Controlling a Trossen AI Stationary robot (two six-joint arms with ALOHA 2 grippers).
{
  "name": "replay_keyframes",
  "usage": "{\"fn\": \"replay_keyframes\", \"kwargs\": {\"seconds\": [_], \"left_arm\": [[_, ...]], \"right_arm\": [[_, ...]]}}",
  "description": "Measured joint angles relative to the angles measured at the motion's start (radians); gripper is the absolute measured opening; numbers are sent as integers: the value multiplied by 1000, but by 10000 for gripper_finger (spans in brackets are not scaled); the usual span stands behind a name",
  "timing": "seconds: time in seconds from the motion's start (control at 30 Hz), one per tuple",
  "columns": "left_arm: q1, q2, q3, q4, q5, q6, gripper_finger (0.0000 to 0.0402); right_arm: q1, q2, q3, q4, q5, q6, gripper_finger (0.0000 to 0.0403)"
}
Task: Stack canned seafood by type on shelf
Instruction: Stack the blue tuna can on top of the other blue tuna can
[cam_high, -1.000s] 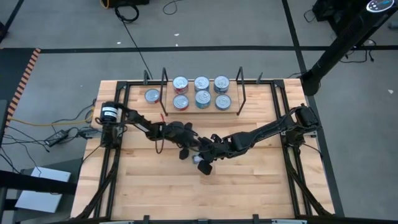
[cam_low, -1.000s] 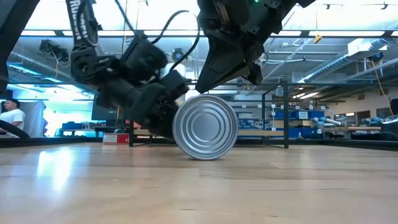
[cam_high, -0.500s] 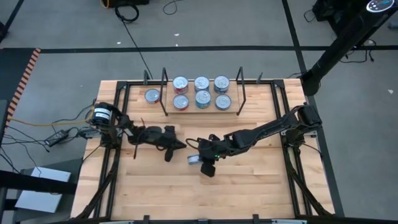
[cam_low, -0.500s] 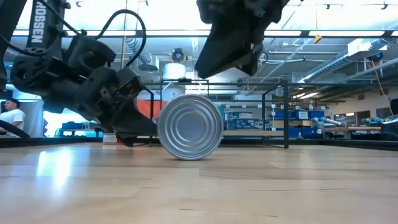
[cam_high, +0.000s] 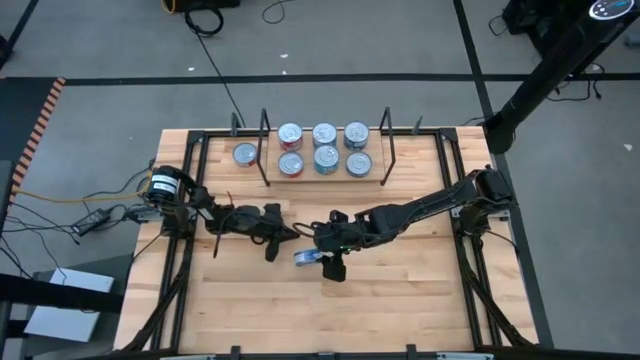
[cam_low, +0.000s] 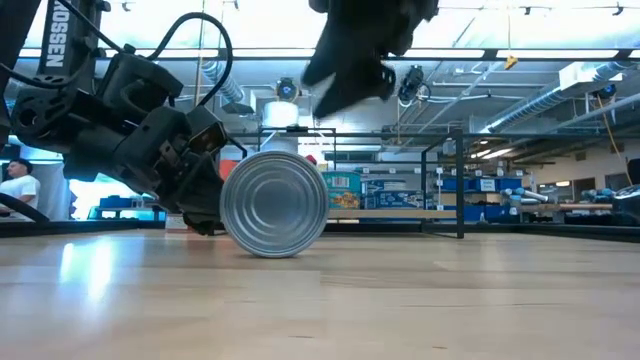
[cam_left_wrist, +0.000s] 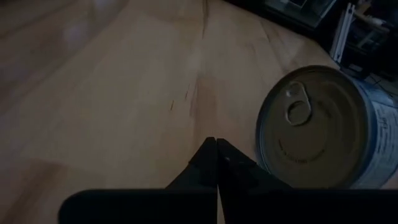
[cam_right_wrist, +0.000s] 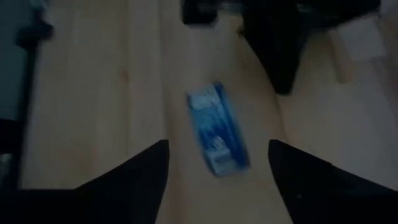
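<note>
A blue-labelled tin (cam_high: 305, 257) of canned seafood stands on its rim on the tabletop, its silver base (cam_low: 273, 205) facing the near edge. My right gripper (cam_right_wrist: 217, 144) hangs open above it, one finger on either side, touching nothing. My left gripper (cam_left_wrist: 216, 149) is shut, low over the table just left of the tin (cam_left_wrist: 323, 127) and apart from it. Six tins stand flat on the shelf (cam_high: 322, 180) at the far side. One more tin (cam_high: 245, 154) stands on the table left of the shelf.
Black rails (cam_high: 190, 180) run along the tabletop's left and right sides. Bare wood (cam_high: 330, 310) stretches from the tin to the near edge. A person (cam_low: 15, 185) shows in the room beyond the table.
My right gripper has lifted off the tin's top. The tin, still on its rim, has rolled toward the table's left. My left gripper has drawn back from the tin toward the left edge, then kept still.
</note>
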Motion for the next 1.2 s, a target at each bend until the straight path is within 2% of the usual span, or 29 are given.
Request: {"fn": "replay_keyframes", "kwargs": {"seconds": [0.17, 0.67, 1.2], "left_arm": [[0, 1, 0, -11, -3, -1, 1], [0, 2, 13, -43, -11, -1, 1], [0, 3, 14, -59, -11, -2, 1]], "right_arm": [[-10, 40, -1, 25, 0, -7, 297], [-10, 91, -1, 83, -1, -44, 298], [-8, 111, -2, 61, 18, -91, 290]]}}
